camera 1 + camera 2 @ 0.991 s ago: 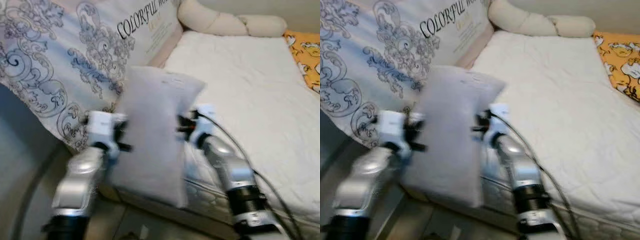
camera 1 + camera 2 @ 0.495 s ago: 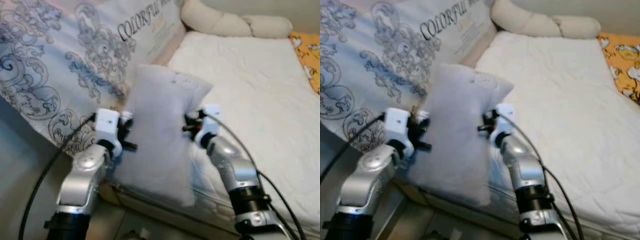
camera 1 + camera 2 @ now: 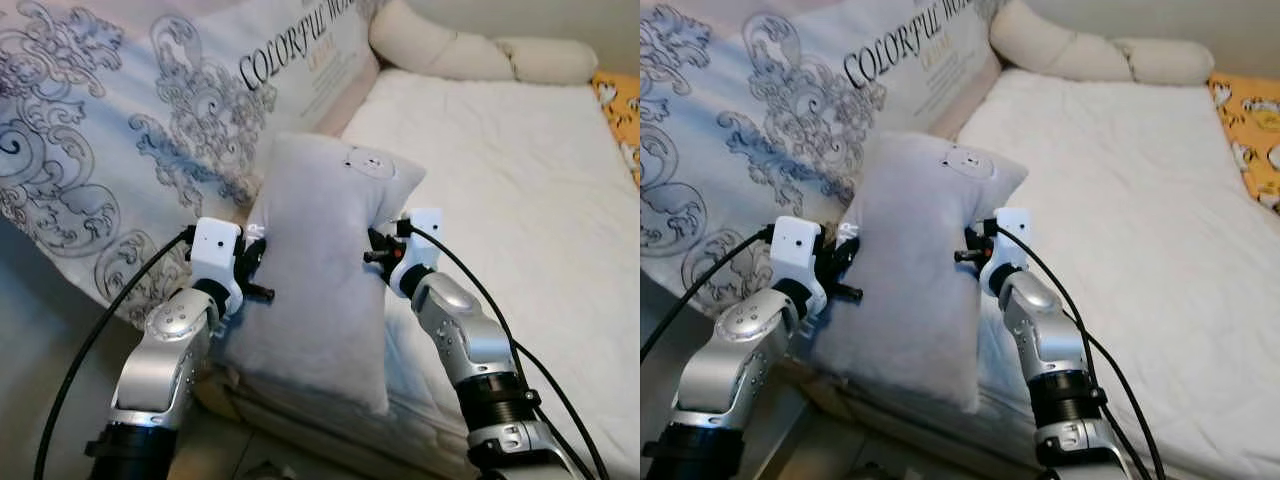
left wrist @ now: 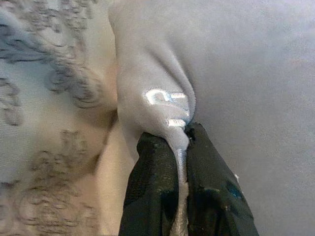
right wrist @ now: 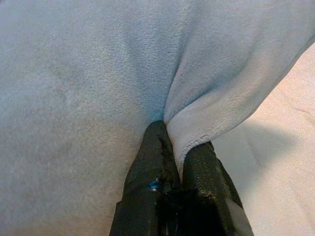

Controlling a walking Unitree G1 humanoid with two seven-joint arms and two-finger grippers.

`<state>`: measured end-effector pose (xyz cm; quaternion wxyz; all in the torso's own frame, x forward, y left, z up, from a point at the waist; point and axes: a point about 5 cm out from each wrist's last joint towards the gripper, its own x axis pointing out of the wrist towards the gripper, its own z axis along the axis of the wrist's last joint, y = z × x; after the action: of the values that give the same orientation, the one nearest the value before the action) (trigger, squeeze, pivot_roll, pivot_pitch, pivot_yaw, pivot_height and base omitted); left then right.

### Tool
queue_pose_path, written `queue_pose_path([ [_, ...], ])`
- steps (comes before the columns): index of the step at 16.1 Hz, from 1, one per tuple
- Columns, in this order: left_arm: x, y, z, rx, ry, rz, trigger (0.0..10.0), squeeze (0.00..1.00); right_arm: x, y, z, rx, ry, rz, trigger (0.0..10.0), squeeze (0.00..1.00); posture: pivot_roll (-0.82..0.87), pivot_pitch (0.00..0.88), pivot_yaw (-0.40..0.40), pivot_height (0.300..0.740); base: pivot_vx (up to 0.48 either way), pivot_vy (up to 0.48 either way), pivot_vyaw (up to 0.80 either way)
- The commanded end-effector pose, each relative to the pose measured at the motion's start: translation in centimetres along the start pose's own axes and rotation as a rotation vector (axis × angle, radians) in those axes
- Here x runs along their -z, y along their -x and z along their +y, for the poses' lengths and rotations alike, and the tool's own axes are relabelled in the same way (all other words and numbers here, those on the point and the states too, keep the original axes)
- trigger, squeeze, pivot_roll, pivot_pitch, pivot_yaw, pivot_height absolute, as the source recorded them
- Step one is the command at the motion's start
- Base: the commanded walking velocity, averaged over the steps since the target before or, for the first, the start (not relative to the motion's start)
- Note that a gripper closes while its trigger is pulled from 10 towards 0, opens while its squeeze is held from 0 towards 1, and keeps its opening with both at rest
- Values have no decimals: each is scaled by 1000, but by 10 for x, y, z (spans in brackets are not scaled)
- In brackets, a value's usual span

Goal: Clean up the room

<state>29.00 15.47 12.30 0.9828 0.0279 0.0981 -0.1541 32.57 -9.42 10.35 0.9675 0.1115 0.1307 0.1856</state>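
A light grey pillow (image 3: 320, 270) with a small embroidered face near its top hangs upright in front of me, over the near corner of the bed. My left gripper (image 3: 258, 268) is shut on the pillow's left edge, and the left wrist view has its black fingers (image 4: 157, 191) pinching a fold of grey fabric (image 4: 162, 103). My right gripper (image 3: 374, 250) is shut on the pillow's right edge. The right wrist view has both fingers (image 5: 157, 172) clamped on a grey fold (image 5: 206, 113).
A bed with a white quilted mattress (image 3: 500, 170) lies ahead and to the right. A large patterned pillow (image 3: 150, 130) printed "COLORFUL" leans along the bed's left side. A cream bolster (image 3: 470, 55) lies at the head, an orange printed cloth (image 3: 622, 100) at the far right.
The pillow and both grippers have risen slightly and moved a little toward the bed. The blur is gone. Both grips are unchanged.
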Motion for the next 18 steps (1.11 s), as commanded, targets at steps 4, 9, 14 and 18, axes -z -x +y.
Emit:
queue_pose_path([
  [4, -9, 3, 8, -21, -16, -30, 10000, 0, -5, -5, 17, -56, 9, -23, 10000, 0, 110, 0, 53, 740, 322, 0, 0],
  [9, -8, 2, 7, -13, -20, -26, 10000, 0, -5, -5, 17, -52, 8, -23, 10000, 0, 108, 0, 56, 740, 322, 0, 0],
  [14, -9, 2, 9, -13, -25, -24, 10000, 0, -4, -6, 17, -52, 5, -22, 10000, 0, 111, 0, 58, 740, 321, 0, 0],
  [18, -8, 0, 10, -27, -47, -14, 10000, 0, -4, -6, 17, -47, 2, -23, 10000, 0, 105, 0, 69, 740, 223, 0, 0],
])
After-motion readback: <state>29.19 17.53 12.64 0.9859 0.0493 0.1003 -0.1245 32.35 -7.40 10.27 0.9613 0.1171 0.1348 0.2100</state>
